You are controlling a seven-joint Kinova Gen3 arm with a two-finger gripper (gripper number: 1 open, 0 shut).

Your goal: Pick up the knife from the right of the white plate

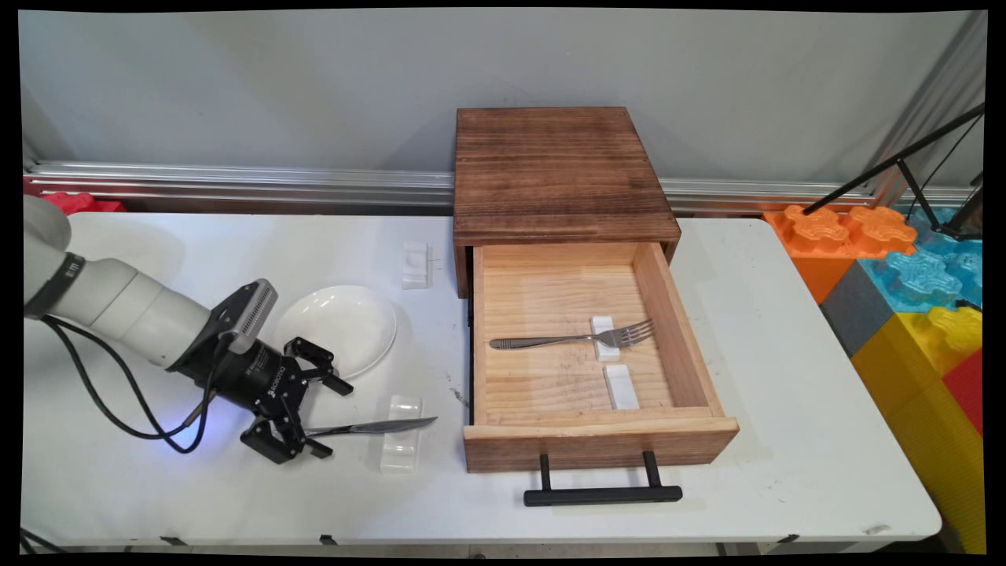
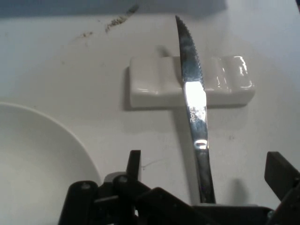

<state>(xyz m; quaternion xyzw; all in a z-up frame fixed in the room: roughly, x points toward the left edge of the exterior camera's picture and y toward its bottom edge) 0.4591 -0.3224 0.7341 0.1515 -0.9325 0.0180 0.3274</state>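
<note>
White table (image 1: pixel 754 440) beside an open wooden drawer (image 1: pixel 581 346): gripper (image 1: pixel 310 417), jaws spread, straddles the handle of a thin, stiff, probably slippery knife (image 1: pixel 369 428) lying across a white rest (image 1: pixel 399 444).

My arm (image 1: pixel 118 303) is made of glossy white, rounded links with a black band near one joint. Black cables (image 1: pixel 118 409) loop below it to the wrist. The wrist carries a grey ribbed camera block (image 1: pixel 251 314), then the black gripper (image 1: pixel 310 417) body with small white lettering and angular black linkage and fingers (image 1: pixel 334 383).
</note>
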